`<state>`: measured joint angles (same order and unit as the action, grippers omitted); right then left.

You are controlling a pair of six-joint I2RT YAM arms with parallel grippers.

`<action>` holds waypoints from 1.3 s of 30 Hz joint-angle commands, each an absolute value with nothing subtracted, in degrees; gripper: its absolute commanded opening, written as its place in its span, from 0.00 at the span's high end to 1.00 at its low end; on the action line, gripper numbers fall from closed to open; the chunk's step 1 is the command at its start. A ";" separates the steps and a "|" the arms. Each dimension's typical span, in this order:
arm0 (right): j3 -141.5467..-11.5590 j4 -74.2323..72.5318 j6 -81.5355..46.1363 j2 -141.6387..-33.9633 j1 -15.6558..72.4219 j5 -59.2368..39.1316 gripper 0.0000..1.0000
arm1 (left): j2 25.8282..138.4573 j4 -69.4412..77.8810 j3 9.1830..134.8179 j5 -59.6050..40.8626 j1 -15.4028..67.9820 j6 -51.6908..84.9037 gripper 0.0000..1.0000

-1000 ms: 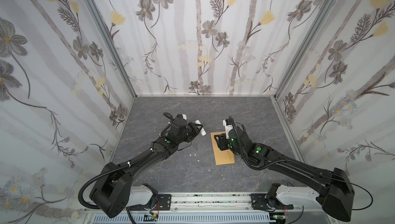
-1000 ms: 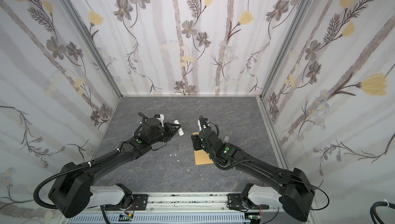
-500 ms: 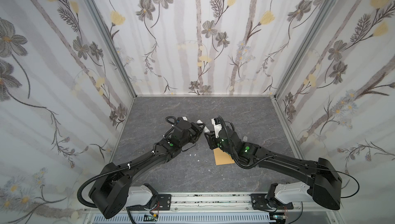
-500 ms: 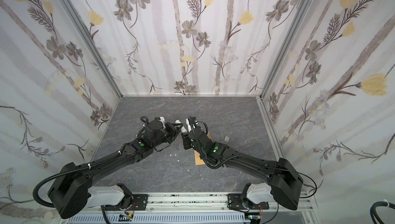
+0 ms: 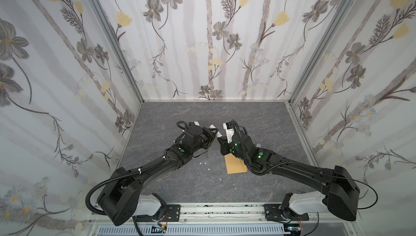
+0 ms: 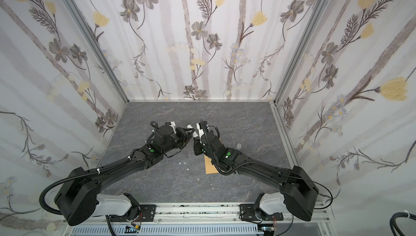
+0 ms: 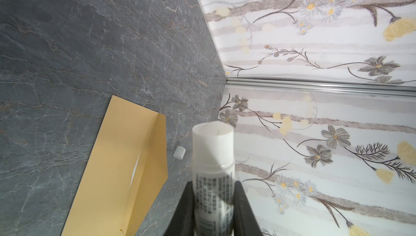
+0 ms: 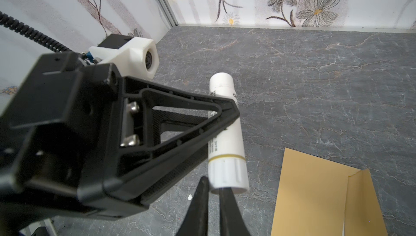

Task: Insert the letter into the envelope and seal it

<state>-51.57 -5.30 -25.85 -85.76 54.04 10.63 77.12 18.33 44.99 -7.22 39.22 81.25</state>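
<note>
Near edge, mounting rail (image 5: 202, 210): you find both arm bases bolted here, the left arm's base at the left and the right arm's at the right; both arms reach toward the middle of the table.
Near middle, paper scraps (image 5: 204, 162): you see a few small white bits lying loose on the table, just left of the envelope.
Right of middle, envelope (image 5: 235, 166): it lies flat on the table with its long side running near to far; in both top views the right arm covers its far part. The left wrist view shows you its flap (image 7: 157, 151) open, not pressed down.
Envelope mouth, letter (image 7: 135, 169): you can make out only a thin white sliver inside the mouth, under the flap; the rest is hidden within the envelope.
Right of the envelope, cap (image 7: 179, 152): small and white, lying on the table near the flap but apart from it.
Middle, right gripper (image 8: 213, 189): jaws brought together, tips right at the ribbed end of the white tube; you cannot tell whether they pinch it.
Middle, left gripper (image 7: 213, 192): clamped around the printed body of the white tube, holding it clear of the table.
Between the grippers, white tube (image 8: 227, 147): uncapped, open end pointing far, ribbed end toward the right gripper.
Far half, table (image 5: 202, 115): grey, stone-patterned.
Far side, walls (image 5: 202, 43): floral paper on the left, far and right.
</note>
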 commanded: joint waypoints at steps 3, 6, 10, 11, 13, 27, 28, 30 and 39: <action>-50.89 -10.88 -26.07 -84.23 52.62 3.63 0.92 | 77.75 21.70 45.78 -11.86 38.90 80.16 1.00; -50.18 -10.54 -26.42 -83.21 51.79 3.56 0.71 | 77.31 21.80 45.49 -12.62 38.41 80.08 1.00; -48.98 -9.41 -25.76 -82.27 51.16 5.10 0.55 | 76.79 21.93 45.51 -13.41 37.55 79.98 1.00; -48.94 -9.25 -25.52 -82.31 51.15 5.09 0.54 | 76.76 21.90 45.66 -13.87 37.47 79.83 1.00; -49.21 -9.12 -25.05 -82.58 51.15 5.01 0.54 | 77.04 21.88 46.01 -14.59 37.38 79.83 1.00; -50.89 -7.33 -22.75 -83.25 50.46 6.68 0.62 | 76.95 22.41 45.67 -16.24 37.15 80.30 1.00; -50.28 -7.13 -22.89 -82.30 50.29 6.61 0.62 | 76.79 22.46 45.53 -16.21 37.05 80.27 1.00; -49.15 -7.25 -23.24 -80.66 49.97 6.64 0.60 | 76.65 22.50 45.43 -16.26 36.86 80.32 1.00; -48.56 -5.66 -23.34 -77.92 49.83 7.57 0.54 | 76.51 22.72 45.38 -16.43 36.72 80.34 1.00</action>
